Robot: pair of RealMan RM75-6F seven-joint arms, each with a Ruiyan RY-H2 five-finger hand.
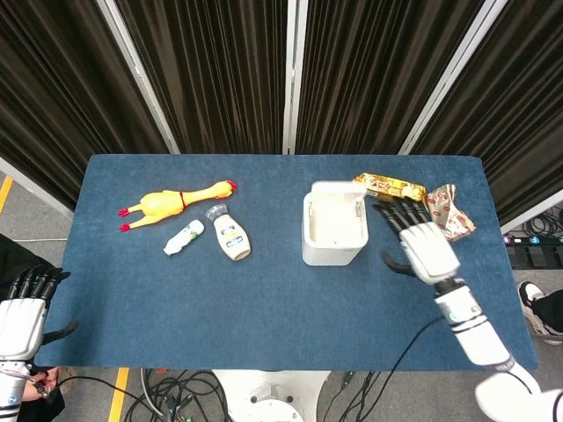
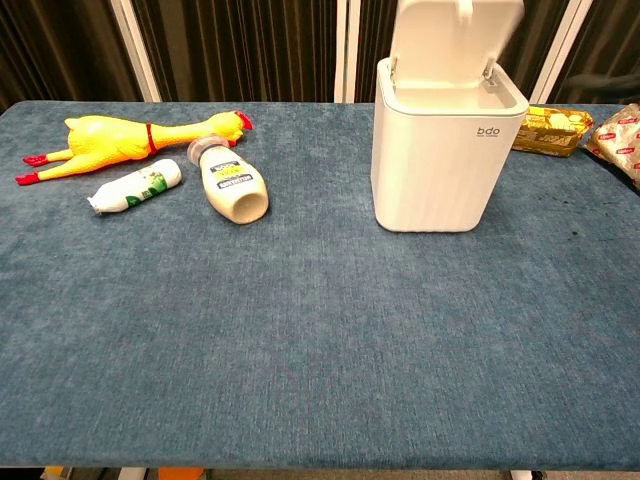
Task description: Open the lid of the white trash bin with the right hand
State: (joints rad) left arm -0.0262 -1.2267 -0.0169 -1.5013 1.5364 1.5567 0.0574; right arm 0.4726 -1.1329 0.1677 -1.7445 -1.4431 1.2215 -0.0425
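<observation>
both hands (image 1: pixel 424 249) (image 1: pixel 22 312) open, empty
</observation>
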